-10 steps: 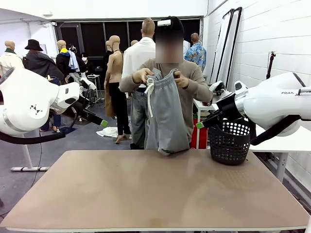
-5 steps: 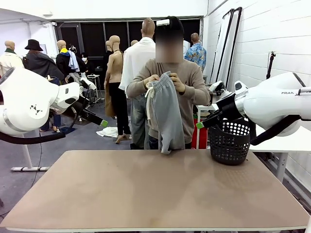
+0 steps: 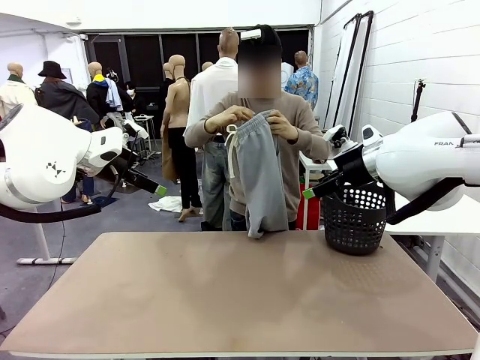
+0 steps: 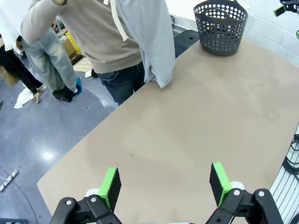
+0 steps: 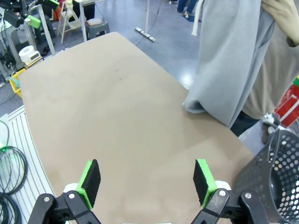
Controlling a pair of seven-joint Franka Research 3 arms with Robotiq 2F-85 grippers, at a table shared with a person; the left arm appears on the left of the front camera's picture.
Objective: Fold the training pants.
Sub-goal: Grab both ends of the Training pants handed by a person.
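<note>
At the far side of the table (image 3: 240,300), the person's hands (image 3: 238,115) had drawn closer together at the waistband, so the training pants (image 3: 259,172) hung narrower than a second before, lower end at the table's edge. They were not yet laid down, so folding had likely not begun. The left gripper (image 4: 166,182) and right gripper (image 5: 147,179) waited, fingers wide apart, empty.

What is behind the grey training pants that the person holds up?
The person's beige sweater shows beside and above the training pants, and dark jeans show beside their lower end. The middle of the torso is covered by them, so what is there cannot be seen.
</note>
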